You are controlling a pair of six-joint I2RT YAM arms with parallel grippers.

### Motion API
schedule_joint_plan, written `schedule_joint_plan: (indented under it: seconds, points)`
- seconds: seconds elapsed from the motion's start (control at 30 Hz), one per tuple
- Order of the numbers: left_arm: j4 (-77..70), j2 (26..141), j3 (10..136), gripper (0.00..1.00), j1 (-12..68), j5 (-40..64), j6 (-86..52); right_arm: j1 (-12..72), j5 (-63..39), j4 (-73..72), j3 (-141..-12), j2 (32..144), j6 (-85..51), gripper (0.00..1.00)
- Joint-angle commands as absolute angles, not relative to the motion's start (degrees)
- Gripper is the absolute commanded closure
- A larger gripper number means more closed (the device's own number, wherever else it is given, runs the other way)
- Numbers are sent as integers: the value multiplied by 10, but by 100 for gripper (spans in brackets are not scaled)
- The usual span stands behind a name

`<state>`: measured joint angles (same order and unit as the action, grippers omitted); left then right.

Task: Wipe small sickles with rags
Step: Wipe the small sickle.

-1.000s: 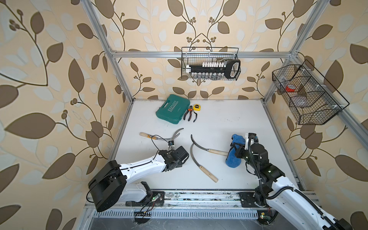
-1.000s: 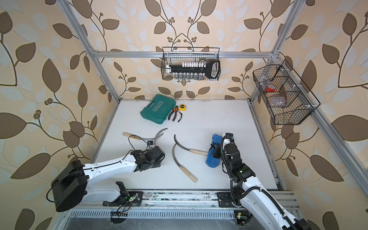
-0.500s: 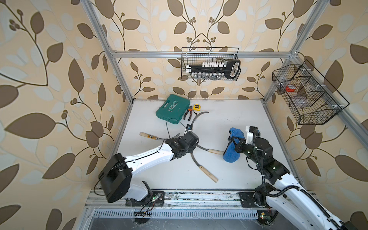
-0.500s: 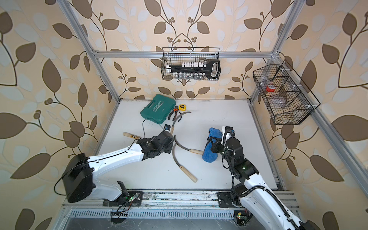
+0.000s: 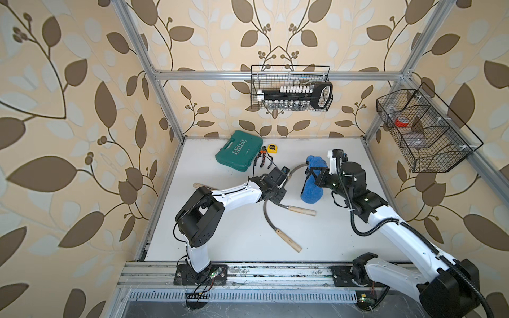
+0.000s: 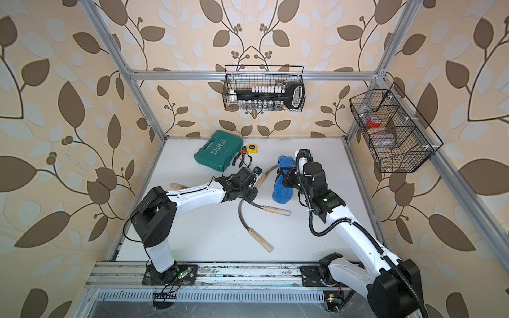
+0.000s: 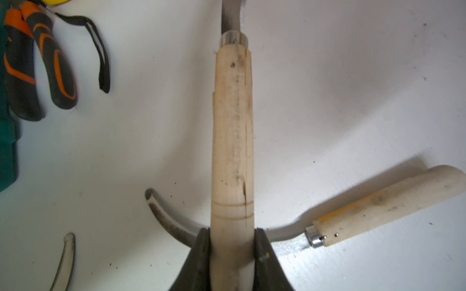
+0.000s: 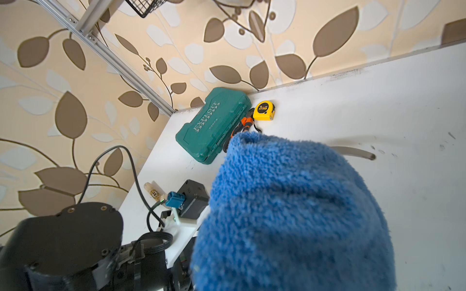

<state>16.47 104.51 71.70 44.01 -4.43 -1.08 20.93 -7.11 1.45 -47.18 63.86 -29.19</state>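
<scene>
My left gripper is shut on the pale wooden handle of one small sickle, held off the table; its grey blade reaches toward the rag. My right gripper is shut on the blue fluffy rag, which hangs over the jaws and hides them in the right wrist view; the rag covers the lower middle of that view, with the blade tip showing past it. Two more sickles lie mid-table. A fourth sickle's handle shows behind the left arm.
A teal tool case, orange-and-black pliers and a yellow tape measure sit at the back of the white table. Wire baskets hang on the back wall and the right wall.
My left gripper has carried its sickle up and to the right, bringing the blade next to the rag. The right gripper has moved the rag back and slightly left.
</scene>
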Motion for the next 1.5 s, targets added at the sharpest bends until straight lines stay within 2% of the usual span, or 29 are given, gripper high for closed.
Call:
schedule_joint_plan:
  seconds: [0.0, 0.1, 0.23, 0.43, 0.67, 0.77, 1.13, 1.33, 1.47]
  points:
    - [156, 1078, 747, 100, 443, -19, 30, 208, -104, -30, -480, 656, -265, 100]
    - [103, 1087, 723, 100, 437, -34, 61, 206, -83, -31, -491, 684, -255, 100]
    - [103, 1105, 741, 100, 425, -70, 62, 201, -92, -34, -531, 764, -258, 100]
    - [39, 1063, 684, 100, 427, -32, 76, 201, -97, -30, -603, 888, -261, 100]
    - [-43, 1005, 613, 100, 428, -33, 55, 202, -103, -14, -660, 998, -250, 100]
    - [-113, 986, 560, 100, 434, 3, 63, 202, -94, -4, -676, 1038, -240, 100]
    - [-184, 915, 507, 100, 435, 86, 47, 216, -58, -8, -646, 1042, -247, 100]
    - [-250, 880, 454, 100, 434, 66, 42, 233, -44, 2, -645, 1042, -245, 100]
    - [-235, 890, 468, 100, 434, 81, 40, 248, -37, 6, -642, 1024, -241, 100]
